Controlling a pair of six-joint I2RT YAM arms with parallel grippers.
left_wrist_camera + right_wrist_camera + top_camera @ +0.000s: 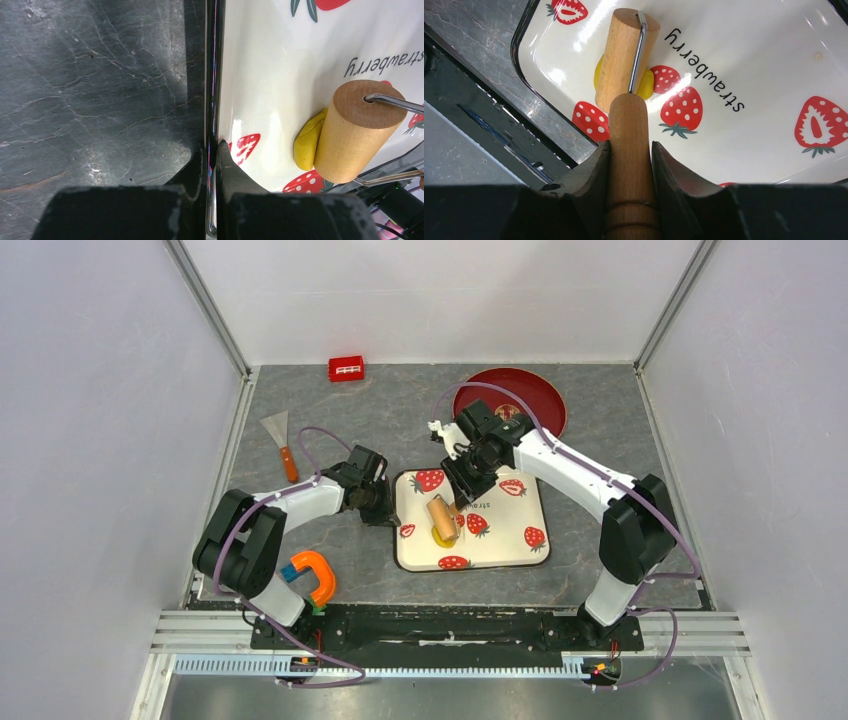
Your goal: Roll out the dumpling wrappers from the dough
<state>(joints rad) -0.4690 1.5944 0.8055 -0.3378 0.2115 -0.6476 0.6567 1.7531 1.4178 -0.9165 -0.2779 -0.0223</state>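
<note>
Grey table point(390, 420) carries strawberry tray point(505, 542), red plate point(545, 400), scraper point(280, 440) — and red box point(346, 368).

A white tray point(505, 542) printed with red strawberries lay on the grey table point(400, 410). On it a tan wooden roller point(441, 516) sat over the yellow dough point(444, 537), a little of which showed at its near end. The right gripper point(462, 490) was at the roller's far end and the left gripper point(384, 510) at the tray's left edge. Farther back lay a red plate point(538, 395), a small red block point(346, 368) and a scraper point(283, 445); an orange clamp point(318, 575) lay beside the left arm's base
</note>
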